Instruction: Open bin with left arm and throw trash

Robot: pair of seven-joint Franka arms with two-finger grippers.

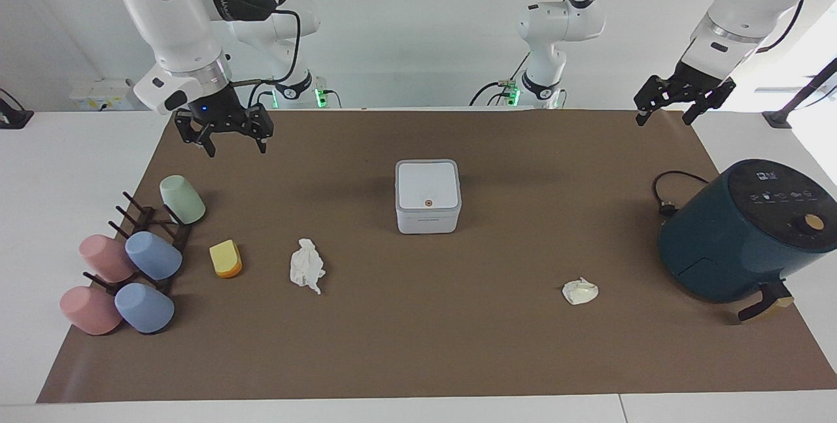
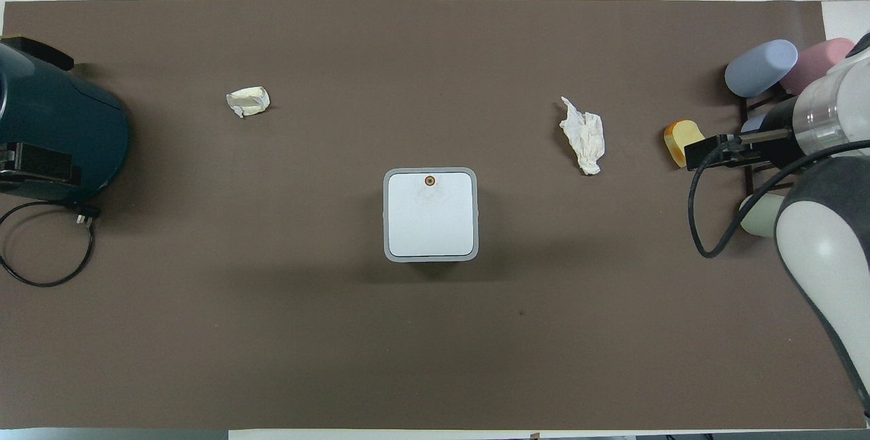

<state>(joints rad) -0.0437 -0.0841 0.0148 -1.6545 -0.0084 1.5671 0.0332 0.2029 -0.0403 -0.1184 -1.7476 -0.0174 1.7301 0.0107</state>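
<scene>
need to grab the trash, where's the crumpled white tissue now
The crumpled white tissue lies on the brown mat, farther from the robots than the bin, between the yellow sponge and the bin, toward the right arm's end.

air fryer upright, corded | five cups on rack | brown mat

Bare mat rings the bin on every side; the tissue and paper wad lie well apart from it.
</scene>
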